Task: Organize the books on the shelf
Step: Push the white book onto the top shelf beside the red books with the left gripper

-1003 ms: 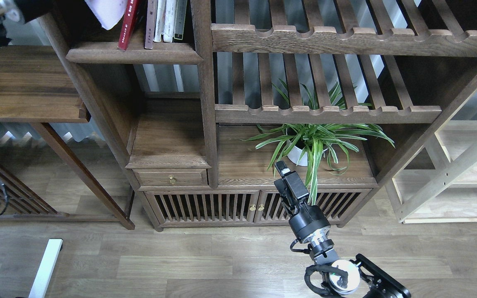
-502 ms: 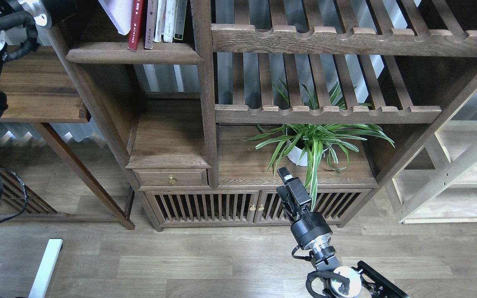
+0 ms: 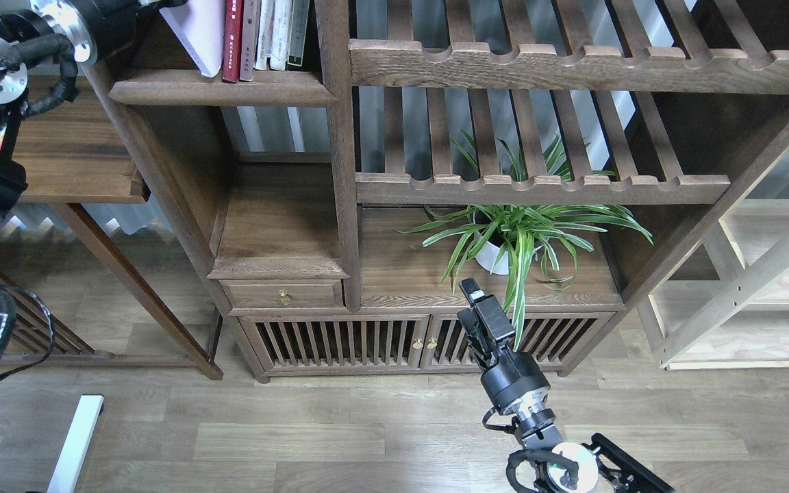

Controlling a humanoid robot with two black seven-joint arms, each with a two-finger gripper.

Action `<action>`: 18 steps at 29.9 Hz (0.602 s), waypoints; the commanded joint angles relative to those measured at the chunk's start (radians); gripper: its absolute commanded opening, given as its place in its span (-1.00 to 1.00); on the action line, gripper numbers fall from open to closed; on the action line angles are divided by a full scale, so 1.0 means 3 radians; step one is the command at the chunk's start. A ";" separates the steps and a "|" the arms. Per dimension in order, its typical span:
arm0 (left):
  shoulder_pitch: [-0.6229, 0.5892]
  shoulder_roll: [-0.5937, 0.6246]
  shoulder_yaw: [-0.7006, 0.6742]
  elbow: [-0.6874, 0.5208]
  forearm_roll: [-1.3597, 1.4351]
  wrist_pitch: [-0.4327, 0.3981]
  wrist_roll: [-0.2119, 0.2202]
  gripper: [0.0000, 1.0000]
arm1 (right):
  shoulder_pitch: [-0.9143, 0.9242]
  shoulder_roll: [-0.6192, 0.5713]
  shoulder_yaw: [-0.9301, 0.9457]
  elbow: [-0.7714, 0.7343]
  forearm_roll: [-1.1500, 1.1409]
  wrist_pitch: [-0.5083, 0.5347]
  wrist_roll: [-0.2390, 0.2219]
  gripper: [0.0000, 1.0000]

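Standing nearly upright at the row's left end, the white-lavender paperback point(image 3: 197, 31) leans on the red book point(image 3: 233, 38) on the dark-walnut shelf point(image 3: 220, 89). The left gripper point(image 3: 155, 5) reaches it, grip state hidden; a slip could topple it. The right gripper point(image 3: 471, 291) hangs low, seemingly closed and empty.

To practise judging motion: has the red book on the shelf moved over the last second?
Yes. The red book has swung from leaning to upright against the neighbouring books, judged against the shelf.
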State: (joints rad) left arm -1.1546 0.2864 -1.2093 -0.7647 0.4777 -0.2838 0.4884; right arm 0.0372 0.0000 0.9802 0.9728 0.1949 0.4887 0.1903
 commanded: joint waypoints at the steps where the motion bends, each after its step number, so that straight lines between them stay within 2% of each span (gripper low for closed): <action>1: 0.0049 -0.0004 0.0053 0.0008 -0.0022 -0.0015 0.0001 -0.93 | -0.0032 0.0000 0.0010 0.0045 0.0000 0.0000 0.0000 1.00; 12: 0.0101 -0.0004 0.0181 0.0038 -0.0079 0.0005 -0.0002 -0.87 | -0.0139 -0.0005 0.0041 0.0045 0.0005 0.0000 -0.0005 1.00; 14: 0.0106 -0.0009 0.0181 0.0038 -0.0094 0.0005 -0.0038 -0.85 | -0.0160 -0.0020 0.0041 0.0045 0.0005 0.0000 -0.0005 1.00; 18: 0.0096 -0.0065 0.0191 0.0049 -0.0099 0.0066 -0.0114 -0.42 | -0.0201 -0.0026 0.0041 0.0045 0.0005 0.0000 -0.0005 1.00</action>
State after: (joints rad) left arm -1.1234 0.2760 -1.1545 -0.7511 0.4492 -0.2789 0.4655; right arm -0.0152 -0.0063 0.9926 0.9865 0.1964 0.4887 0.1887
